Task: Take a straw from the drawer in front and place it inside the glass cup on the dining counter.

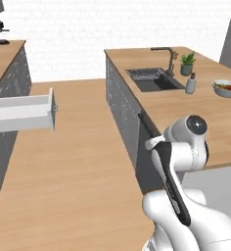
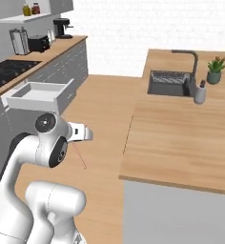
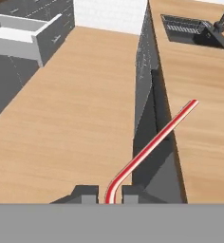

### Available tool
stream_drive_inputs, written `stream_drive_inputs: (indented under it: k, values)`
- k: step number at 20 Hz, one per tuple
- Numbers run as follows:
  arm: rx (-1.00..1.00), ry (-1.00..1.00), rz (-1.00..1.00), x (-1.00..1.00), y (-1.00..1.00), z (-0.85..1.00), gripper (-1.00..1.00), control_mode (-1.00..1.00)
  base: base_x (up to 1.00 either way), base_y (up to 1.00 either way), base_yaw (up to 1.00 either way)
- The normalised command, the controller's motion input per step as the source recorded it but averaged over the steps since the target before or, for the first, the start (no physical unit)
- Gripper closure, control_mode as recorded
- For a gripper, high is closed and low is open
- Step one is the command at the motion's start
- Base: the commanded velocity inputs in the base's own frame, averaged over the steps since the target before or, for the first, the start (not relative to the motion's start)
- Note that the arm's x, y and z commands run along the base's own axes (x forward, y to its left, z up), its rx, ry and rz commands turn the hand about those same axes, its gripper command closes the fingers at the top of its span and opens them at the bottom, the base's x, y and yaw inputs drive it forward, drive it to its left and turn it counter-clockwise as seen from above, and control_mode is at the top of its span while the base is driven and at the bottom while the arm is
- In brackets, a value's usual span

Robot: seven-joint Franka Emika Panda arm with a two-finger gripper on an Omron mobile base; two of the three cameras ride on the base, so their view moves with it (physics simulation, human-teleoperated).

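Note:
My gripper (image 3: 110,195) is shut on the bent end of the red-pink straw (image 3: 154,142). In the hand view the straw slants up to the right, its tip over the edge of the dining counter (image 3: 204,109). In the right base view the straw (image 2: 80,156) shows as a thin red line under the hand, above the wood floor. The white drawer (image 1: 24,112) (image 2: 38,94) (image 3: 16,35) stands pulled out on the far side of the aisle. The glass cup is out of view.
The dining counter (image 1: 186,108) carries a dark sink (image 1: 154,79) with a faucet, a potted plant (image 1: 187,63), a grey soap dispenser (image 1: 191,83) and a bowl (image 1: 226,88). Its grey side panel (image 3: 144,71) lies close ahead. A cooktop counter (image 2: 19,66) runs behind the drawer.

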Motion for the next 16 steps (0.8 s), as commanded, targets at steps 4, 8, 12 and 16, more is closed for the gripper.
stream_drive_inputs:
  k: [4, 8, 12, 16]
  values:
    - [0.00, 0.00, 0.00, 0.00, 0.00, 0.00, 1.00, 1.00, 0.00, -0.95, -0.10]
    - [0.00, 0.00, 0.00, 0.00, 0.00, 0.00, 1.00, 1.00, 0.00, -0.99, -0.09]
    - [0.00, 0.00, 0.00, 0.00, 0.00, 0.00, 1.00, 1.00, 0.00, -1.00, -0.08]
    - [0.00, 0.00, 0.00, 0.00, 0.00, 0.00, 1.00, 1.00, 0.00, -1.00, -0.09]
